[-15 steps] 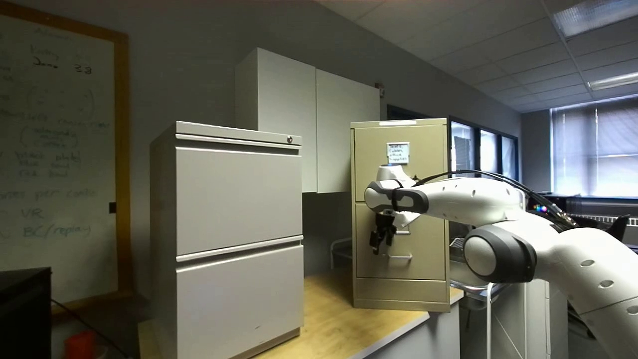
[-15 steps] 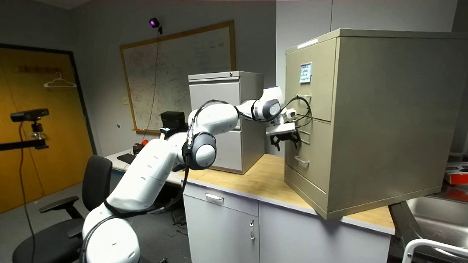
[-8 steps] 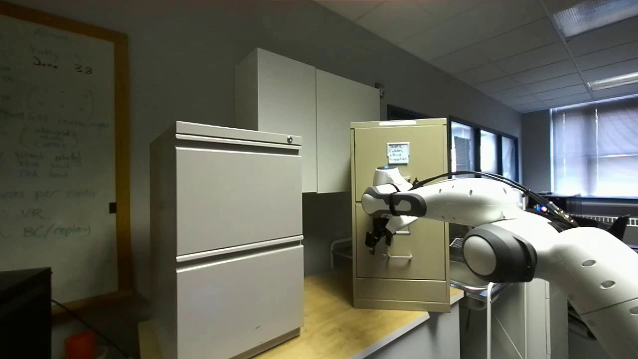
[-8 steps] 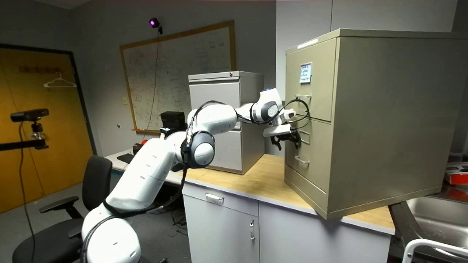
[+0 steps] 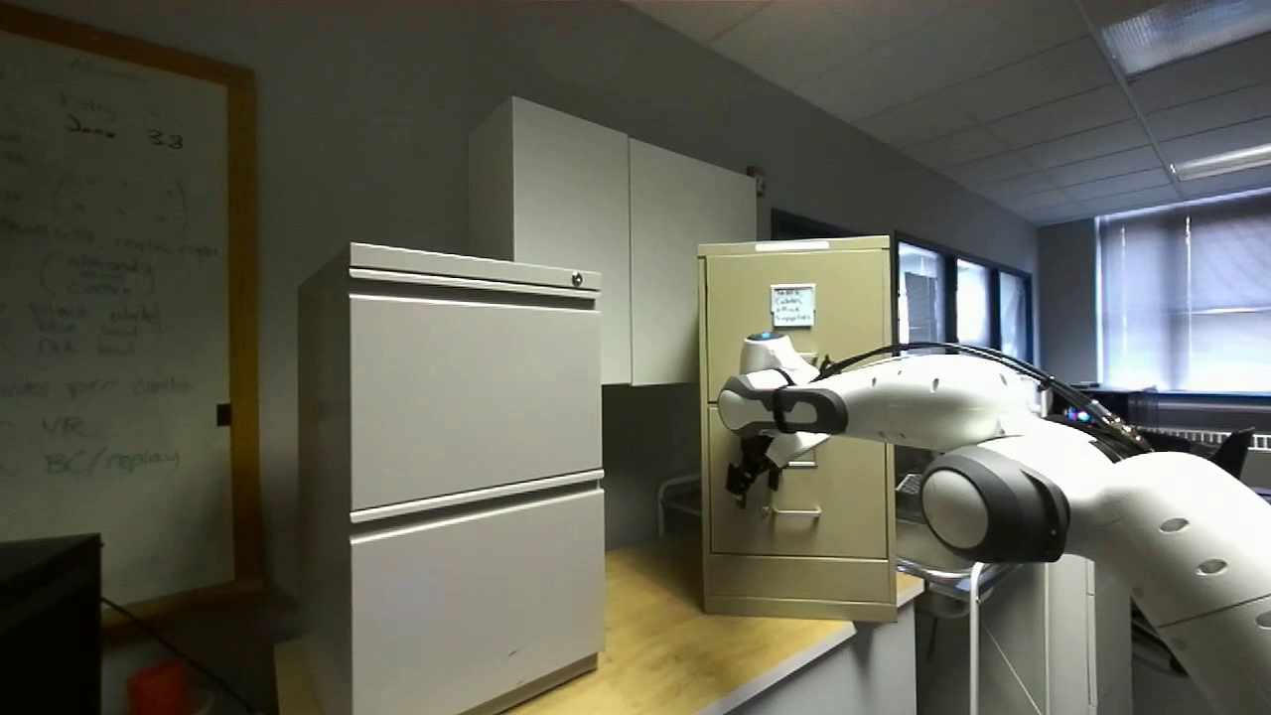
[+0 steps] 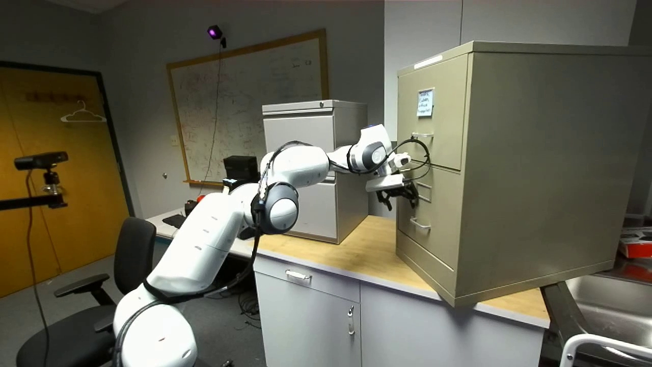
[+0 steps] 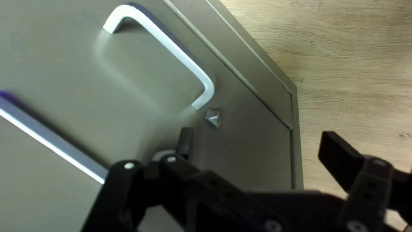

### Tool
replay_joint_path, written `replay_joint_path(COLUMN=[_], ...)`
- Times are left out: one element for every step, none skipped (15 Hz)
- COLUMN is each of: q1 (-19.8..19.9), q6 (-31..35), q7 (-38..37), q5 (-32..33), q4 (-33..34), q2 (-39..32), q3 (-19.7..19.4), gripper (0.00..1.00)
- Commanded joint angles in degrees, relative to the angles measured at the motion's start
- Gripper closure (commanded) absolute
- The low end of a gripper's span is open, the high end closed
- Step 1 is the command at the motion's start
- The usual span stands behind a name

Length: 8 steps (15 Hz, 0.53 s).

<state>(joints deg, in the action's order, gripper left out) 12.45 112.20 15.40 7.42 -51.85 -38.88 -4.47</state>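
Since a second ago, the white robot arm point(image 6: 196, 250) has shifted slightly left before the beige metal filing cabinet point(image 6: 535, 168). The arm's black two-fingered gripper point(image 7: 258, 141), jaws apart, empty, hovers near the silvery bar handle point(image 7: 175, 51) low on the cabinet's front; squaring up to it, clear of the small metal knob point(image 7: 213, 117) alongside, seems wise.

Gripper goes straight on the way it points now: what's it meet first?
Likely the lower drawer front of the tan metal filing cabinet; possibly the light wood countertop below instead, since depth is unclear.
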Motion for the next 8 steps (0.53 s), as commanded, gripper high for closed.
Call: replay_joint_path(q1=[0.1, 0.1, 0.1, 0.1, 0.0, 0.1, 0.3, 0.4], q6=[3.4, 3.9, 5.0, 5.7, 6.6, 7.3, 7.9, 8.7], q7=[2.8, 2.8, 2.8, 2.7, 2.8, 3.1, 3.5, 3.8], q5=[0.4, 0.4, 0.7, 0.9, 1.2, 1.6, 1.9, 2.4], q4=[-2.7, -3.1, -3.8, -4.3, -5.4, -6.2, -7.0, -7.4], q2=[0.7, 0.7, 0.8, 1.0, 1.5, 1.7, 1.9, 1.9], q3=[0.5, 0.5, 0.4, 0.3, 0.2, 0.1, 0.2, 0.1], gripper=[0.00, 0.00, 0.00, 0.00, 0.00, 0.00, 0.00, 0.00])
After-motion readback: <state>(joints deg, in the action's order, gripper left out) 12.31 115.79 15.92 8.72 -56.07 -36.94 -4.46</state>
